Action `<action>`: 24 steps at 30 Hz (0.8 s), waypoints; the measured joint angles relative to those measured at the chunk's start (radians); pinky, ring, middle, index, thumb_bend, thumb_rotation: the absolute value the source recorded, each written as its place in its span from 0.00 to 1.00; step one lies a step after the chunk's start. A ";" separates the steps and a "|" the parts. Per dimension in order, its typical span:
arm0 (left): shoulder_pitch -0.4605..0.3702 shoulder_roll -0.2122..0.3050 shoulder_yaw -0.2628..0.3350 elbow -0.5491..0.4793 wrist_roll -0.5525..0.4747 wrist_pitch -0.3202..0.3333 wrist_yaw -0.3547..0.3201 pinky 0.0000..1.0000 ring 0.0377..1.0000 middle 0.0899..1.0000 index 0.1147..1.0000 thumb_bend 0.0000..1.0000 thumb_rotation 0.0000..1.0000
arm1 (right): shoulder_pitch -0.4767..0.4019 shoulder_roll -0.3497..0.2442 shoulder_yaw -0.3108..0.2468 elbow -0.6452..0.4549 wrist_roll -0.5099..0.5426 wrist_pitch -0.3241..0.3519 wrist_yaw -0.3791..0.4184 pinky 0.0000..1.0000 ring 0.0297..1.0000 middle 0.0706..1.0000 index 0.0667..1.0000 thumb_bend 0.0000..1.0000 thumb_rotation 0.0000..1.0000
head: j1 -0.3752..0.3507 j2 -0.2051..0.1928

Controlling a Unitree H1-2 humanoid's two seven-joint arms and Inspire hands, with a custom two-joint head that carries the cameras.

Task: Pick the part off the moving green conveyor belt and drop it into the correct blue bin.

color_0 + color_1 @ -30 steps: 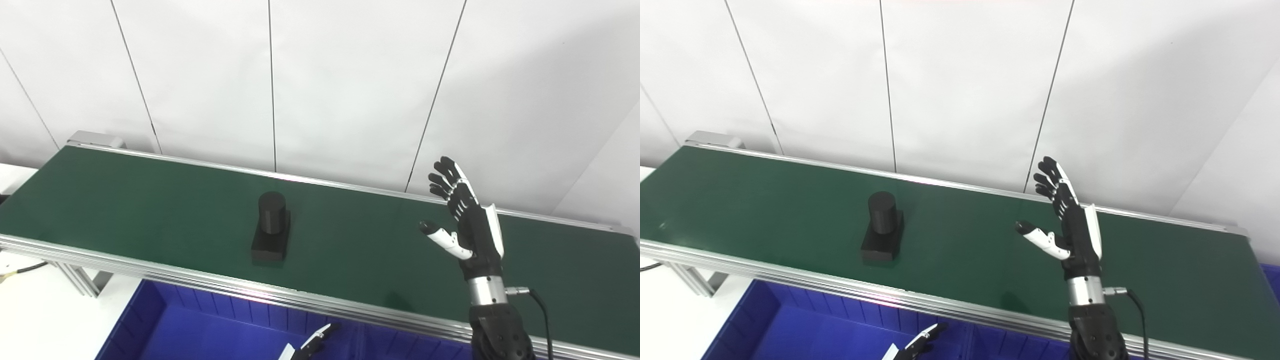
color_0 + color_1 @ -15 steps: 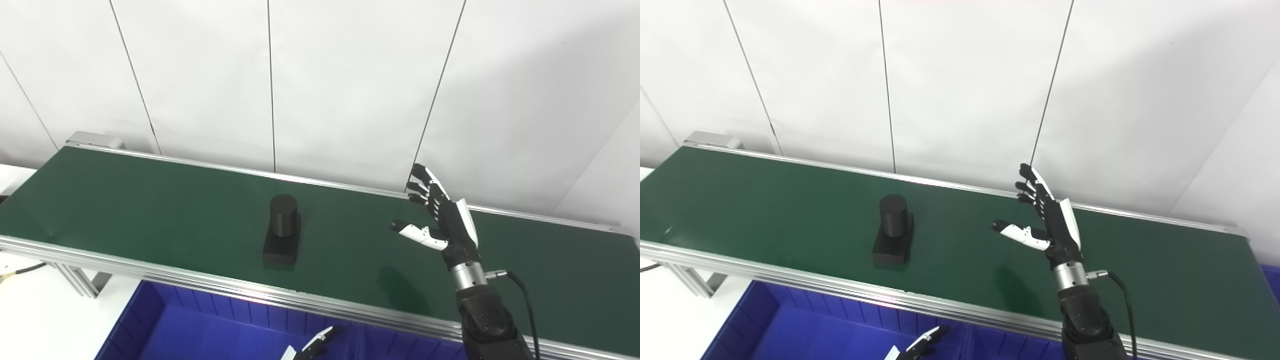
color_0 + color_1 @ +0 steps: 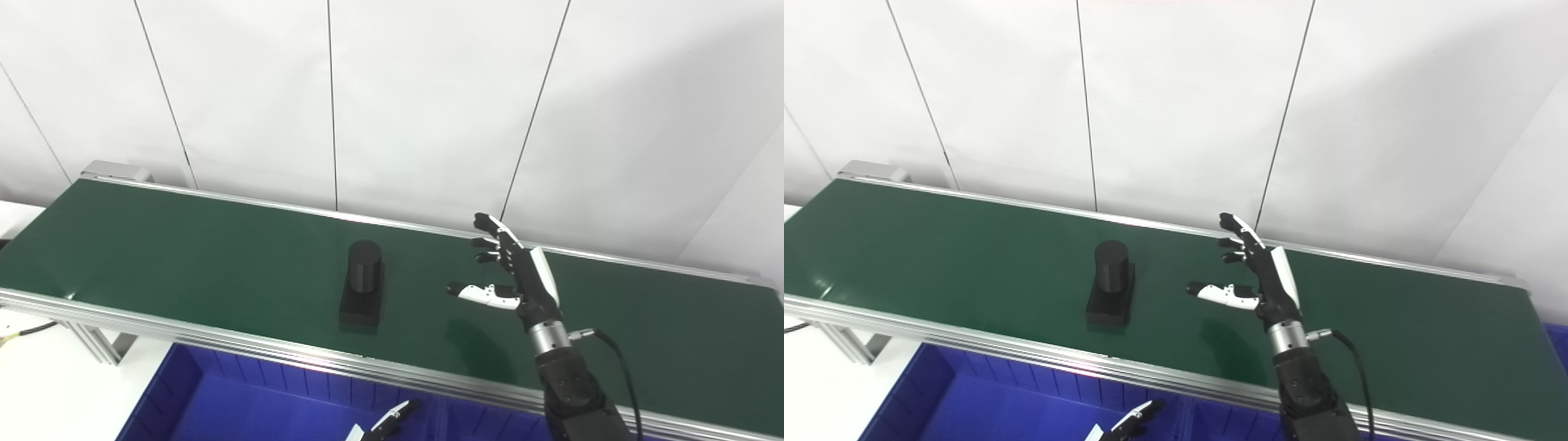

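Belt (image 3: 184,245): green, long, running from upper left to lower right, framed by silver rails along the near and far edges.
Wall (image 3: 429,92): white panels with thin dark seams, directly behind the belt.
Blue bin (image 3: 184,398): below the near rail, at bottom left; ribbed inner wall visible, only partly in view.
Left hand (image 3: 383,425): only fingertips visible at the bottom edge, over the blue bin, below the near rail; black with white parts; cannot tell whether spread or closed.
Part (image 3: 362,285): black, an upright cylinder on a flat rectangular base; standing on the belt about in the middle of its length, closer to the near rail than to the far one; touched by nothing.
Right hand (image 3: 517,278): raised above the belt, to the right of the part and apart from it; fingers (image 3: 490,229) spread and reaching up and to the left, thumb (image 3: 474,293) white with black tip, stretched out sideways toward the part; holding nothing.
Right arm (image 3: 569,386): black with a silver wrist ring, entering from the bottom edge and crossing the near rail; a thin black cable looping out from the wrist to the right.
Shadow (image 3: 474,349): dark patch on the belt, under the right hand.
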 measured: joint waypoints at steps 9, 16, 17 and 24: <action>0.001 0.000 -0.002 -0.003 0.000 0.000 0.001 0.89 0.92 0.92 0.88 0.91 0.79 | -0.025 0.010 0.024 0.029 -0.028 0.000 -0.026 0.63 0.71 0.80 0.86 0.92 0.11 | 0.002 0.002; 0.002 0.000 0.000 -0.004 0.000 0.000 0.000 0.90 0.92 0.92 0.87 0.93 0.79 | -0.041 0.017 0.029 0.060 -0.041 0.000 -0.034 0.62 0.71 0.79 0.86 0.93 0.08 | 0.002 0.003; 0.002 0.000 -0.001 -0.004 0.000 0.000 0.000 0.90 0.92 0.92 0.87 0.92 0.79 | -0.041 0.017 0.029 0.062 -0.043 0.000 -0.035 0.62 0.71 0.80 0.85 0.93 0.08 | 0.002 0.003; 0.003 0.000 0.000 -0.008 -0.001 0.000 -0.002 0.89 0.92 0.92 0.88 0.93 0.78 | -0.043 0.021 0.025 0.085 -0.052 0.000 -0.035 0.59 0.68 0.79 0.85 0.91 0.05 | 0.002 0.003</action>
